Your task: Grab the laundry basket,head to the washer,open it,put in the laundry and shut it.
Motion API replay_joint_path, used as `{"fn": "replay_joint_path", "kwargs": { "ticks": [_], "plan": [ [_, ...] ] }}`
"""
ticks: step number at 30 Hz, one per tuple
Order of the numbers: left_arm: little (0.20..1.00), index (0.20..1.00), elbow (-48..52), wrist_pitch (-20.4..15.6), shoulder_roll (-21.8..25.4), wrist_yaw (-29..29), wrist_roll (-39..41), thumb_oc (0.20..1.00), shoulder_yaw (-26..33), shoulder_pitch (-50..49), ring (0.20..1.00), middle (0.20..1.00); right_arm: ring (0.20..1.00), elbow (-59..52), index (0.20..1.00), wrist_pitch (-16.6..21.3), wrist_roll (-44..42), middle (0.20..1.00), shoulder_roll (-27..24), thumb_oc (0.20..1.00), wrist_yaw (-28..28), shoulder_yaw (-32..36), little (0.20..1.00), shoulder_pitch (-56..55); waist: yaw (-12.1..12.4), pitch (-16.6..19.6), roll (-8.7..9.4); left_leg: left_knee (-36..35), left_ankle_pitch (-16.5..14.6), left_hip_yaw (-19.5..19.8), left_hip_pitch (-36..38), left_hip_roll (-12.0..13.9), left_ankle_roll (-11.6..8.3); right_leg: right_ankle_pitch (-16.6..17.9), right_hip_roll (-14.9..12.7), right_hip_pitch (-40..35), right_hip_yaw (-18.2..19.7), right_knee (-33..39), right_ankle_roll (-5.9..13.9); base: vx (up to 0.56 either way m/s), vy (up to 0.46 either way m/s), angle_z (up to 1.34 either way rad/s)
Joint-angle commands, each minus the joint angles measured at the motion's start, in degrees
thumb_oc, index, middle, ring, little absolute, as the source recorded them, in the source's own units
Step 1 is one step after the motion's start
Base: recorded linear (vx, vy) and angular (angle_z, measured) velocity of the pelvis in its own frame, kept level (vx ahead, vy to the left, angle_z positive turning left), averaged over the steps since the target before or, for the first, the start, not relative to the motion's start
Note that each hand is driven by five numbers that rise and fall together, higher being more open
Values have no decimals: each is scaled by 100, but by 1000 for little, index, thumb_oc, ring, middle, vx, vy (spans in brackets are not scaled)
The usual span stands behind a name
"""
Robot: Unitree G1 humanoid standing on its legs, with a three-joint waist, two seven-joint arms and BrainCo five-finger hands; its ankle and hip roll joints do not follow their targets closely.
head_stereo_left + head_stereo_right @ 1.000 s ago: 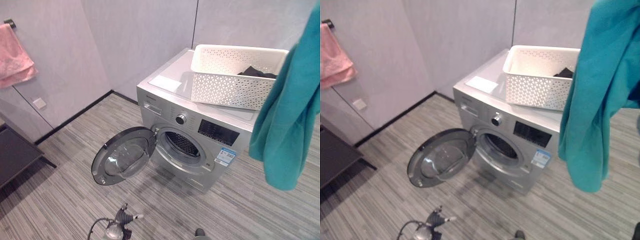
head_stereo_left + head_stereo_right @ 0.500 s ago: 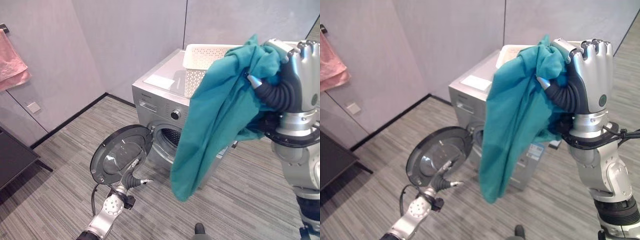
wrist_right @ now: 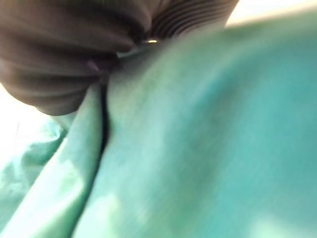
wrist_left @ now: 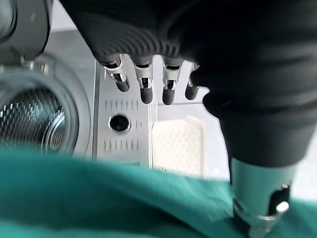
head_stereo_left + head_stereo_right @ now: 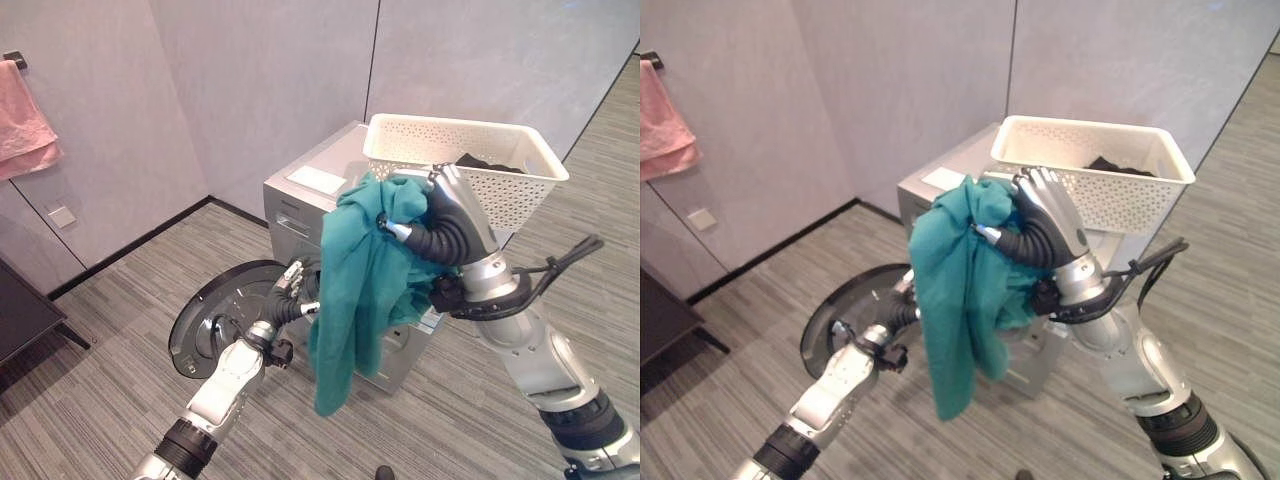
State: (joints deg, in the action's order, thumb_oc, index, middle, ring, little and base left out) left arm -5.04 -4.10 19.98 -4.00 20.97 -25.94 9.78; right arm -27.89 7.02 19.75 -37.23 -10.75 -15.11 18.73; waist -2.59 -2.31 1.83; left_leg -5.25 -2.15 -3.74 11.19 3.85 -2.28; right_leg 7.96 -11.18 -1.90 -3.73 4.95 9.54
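My right hand (image 5: 455,225) is shut on a teal cloth (image 5: 355,290), which hangs in front of the silver washer (image 5: 290,208) and covers most of its opening. The round door (image 5: 215,325) stands swung open to the left. My left hand (image 5: 288,298) reaches in between the door and the cloth with relaxed fingers (image 4: 143,88) and holds nothing. Past those fingers I see the drum (image 4: 29,124), the control panel, and the teal cloth (image 4: 99,203) close by. The white laundry basket (image 5: 455,150) sits on top of the washer with a dark garment (image 5: 485,162) in it.
A pink towel (image 5: 25,120) hangs on the left wall above a wall socket (image 5: 62,215). A low dark bench (image 5: 20,320) stands at the left edge. Open striped floor (image 5: 110,290) lies left of the door. Grey walls close in behind the washer.
My right hand has brought the teal cloth down in front of the washer opening. My left arm has reached forward beside the open door. The camera has shifted.
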Motion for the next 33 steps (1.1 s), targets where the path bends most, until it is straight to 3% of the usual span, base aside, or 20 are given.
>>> {"fn": "replay_joint_path", "kwargs": {
  "ticks": [1,8,15,18,21,33],
  "plan": [
    [1000,1000,177,-105,101,51,362,1000,-114,559,1000,1000,200,-4,200,13,-423,200,43,200,-22,64,200,407,111,195,28,69,-637,311,129,56,216,-570,-89,239,-164,-594,66,0,0,0],
    [1000,1000,525,195,507,618,1062,1000,-494,566,1000,1000,200,61,200,-18,-690,200,-19,200,154,26,200,369,54,147,-121,48,-600,287,127,101,166,-595,-75,184,-217,-538,62,18,-6,0],
    [1000,1000,603,208,598,665,1097,1000,-494,533,1000,1000,200,56,200,-15,-696,200,-41,200,179,46,200,334,54,147,-131,49,-601,290,128,105,164,-595,-73,181,-214,-534,62,6,-1,0],
    [1000,1000,1390,392,1882,1327,1354,1000,-400,-322,1000,1000,200,7,200,102,-769,200,-172,200,451,155,200,-52,146,56,-259,82,-577,301,78,144,110,-611,-84,150,-249,-465,54,66,-27,-3],
    [1000,1000,1531,437,2055,1454,1445,1000,-439,-527,1000,1000,200,-7,200,125,-762,200,-155,200,524,130,200,-132,157,38,-288,98,-572,309,48,165,96,-607,-75,129,-265,-413,54,33,-17,4],
    [1000,1000,1487,388,1614,1373,1957,1000,-638,-711,1000,1000,200,60,200,113,-670,200,-45,200,463,86,200,-138,156,-49,-328,85,-533,315,-10,176,77,-604,-80,95,-293,-312,43,5,-3,1]
  ]
}}
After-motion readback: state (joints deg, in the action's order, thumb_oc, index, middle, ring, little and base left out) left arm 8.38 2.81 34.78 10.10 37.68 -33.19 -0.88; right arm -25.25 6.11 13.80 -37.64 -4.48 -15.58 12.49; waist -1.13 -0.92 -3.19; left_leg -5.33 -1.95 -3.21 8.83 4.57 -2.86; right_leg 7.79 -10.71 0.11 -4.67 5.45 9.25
